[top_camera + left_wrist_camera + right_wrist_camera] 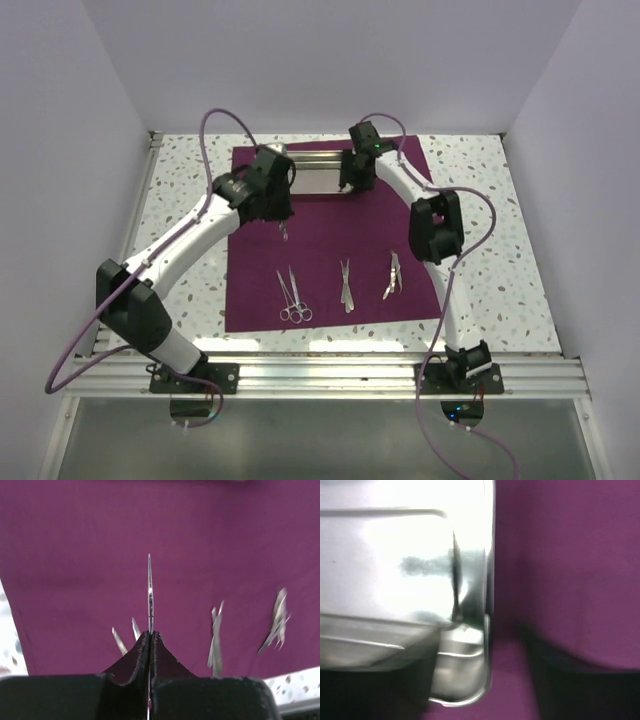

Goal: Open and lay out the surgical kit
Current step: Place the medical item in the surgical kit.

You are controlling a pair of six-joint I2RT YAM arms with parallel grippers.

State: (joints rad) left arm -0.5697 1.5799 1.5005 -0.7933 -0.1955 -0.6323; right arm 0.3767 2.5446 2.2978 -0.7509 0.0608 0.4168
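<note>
Left gripper (150,636): your fingers are pressed together on a thin silver instrument (149,592). It sticks straight out past the fingertips and is seen edge-on, so you cannot tell which kind it is.
Its place: you hold it above the far-left part of the purple cloth (330,250), just on the near side of the steel tray (318,178).
Right gripper (350,183): it sits at the tray's right end. In your right wrist view, 2 dark blurred fingers stand apart with the tray's rim and corner between them. A strip of cloth shows between the rim and the right-hand finger, so nothing is clamped.
Tray: it rests on the far part of the cloth, between your 2 grippers. Glare washes out its inside.
Cloth: it lies spread flat on the speckled table (500,280).
Laid out: about 6 instruments lie in 3 pairs on the near half of the cloth. The 2 ring-handled scissors (292,297) lie side by side at the left, the middle pair (346,285) lies apart from them, and the right-hand pair (392,275) lies tilted.
In your way: your right forearm (436,228) hangs over the cloth's right edge, near the right-hand pair. A lilac cable (207,140) loops above your left arm.
</note>
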